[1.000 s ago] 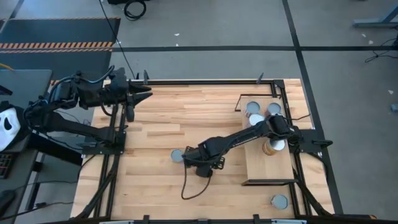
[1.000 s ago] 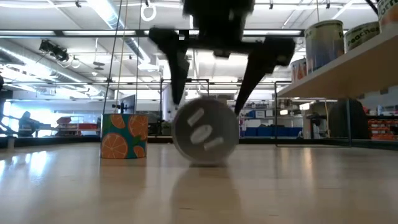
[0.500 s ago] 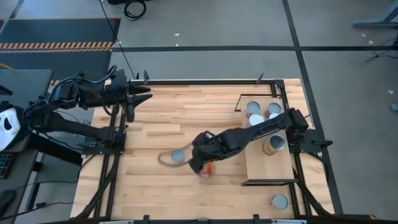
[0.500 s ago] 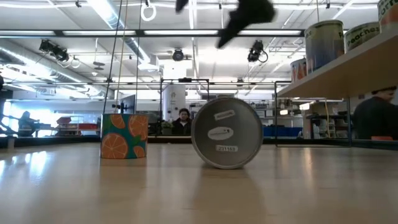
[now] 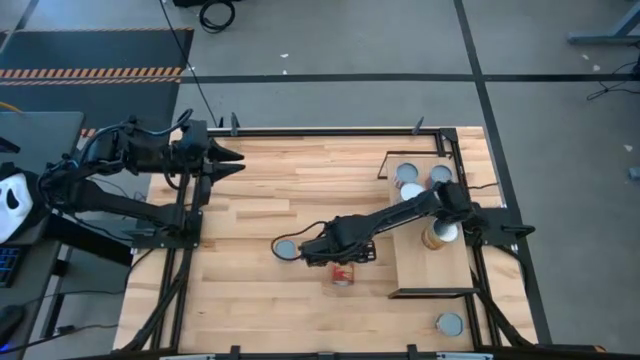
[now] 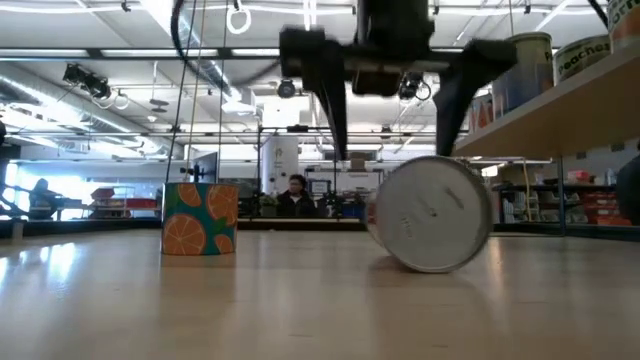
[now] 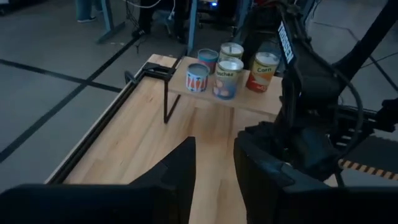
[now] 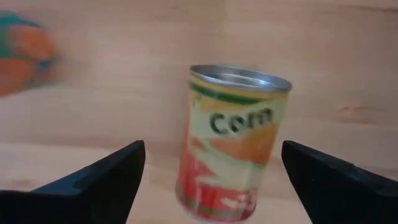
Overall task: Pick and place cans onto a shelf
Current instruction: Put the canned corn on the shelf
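Since half a second ago, corn can [image 6: 432, 213] rolled sideways; right gripper [image 6: 394, 95] now above it, fingers spread, empty. Step: re-acquiring the fallen can. Next: descend, straddle, close. Left gripper [image 5: 232, 160] parked, partly open.

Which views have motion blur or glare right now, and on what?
Right wrist view: the corn can is smeared, its label soft, and the orange-patterned can at the edge is a blur. Low view: the rolling can's end is blurred, the stickers unreadable, and ceiling lights glare across the top. High view: even light, sharp; the can on its side is small.
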